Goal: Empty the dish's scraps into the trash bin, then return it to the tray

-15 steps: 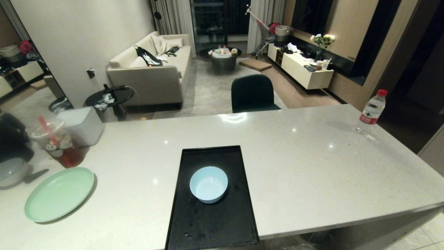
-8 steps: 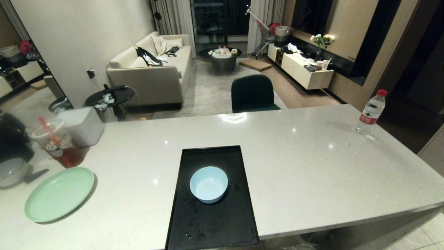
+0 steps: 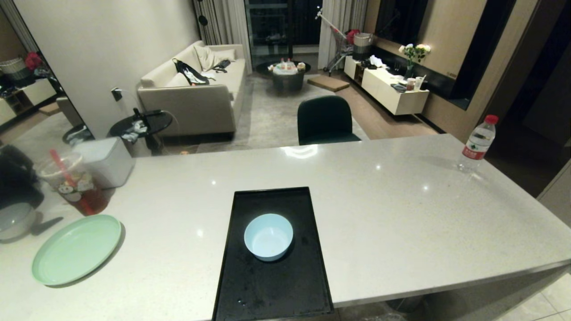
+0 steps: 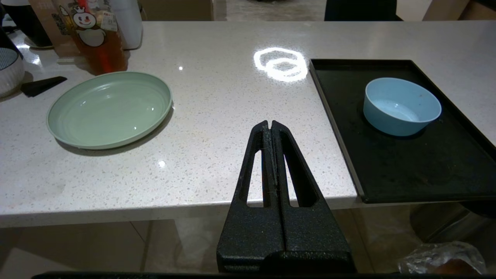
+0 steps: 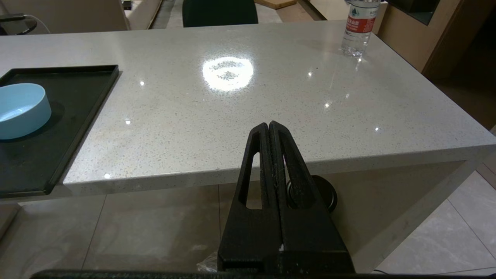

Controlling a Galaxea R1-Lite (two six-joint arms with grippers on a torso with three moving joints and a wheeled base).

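The pale blue dish stands upright on the black tray, near the counter's front edge. Its inside looks bare, and no scraps show in it. Neither arm is in the head view. My left gripper is shut and empty, held off the counter's front edge, with the dish and tray to one side. My right gripper is also shut and empty, on the tray's other side, apart from the dish. Crinkled clear plastic, the trash bin's liner, shows on the floor below the tray.
On the counter's left are a mint-green plate, a drink cup with a red straw, a white box and a white-grey bowl. A water bottle stands far right. A black-lidded bin sits under the counter.
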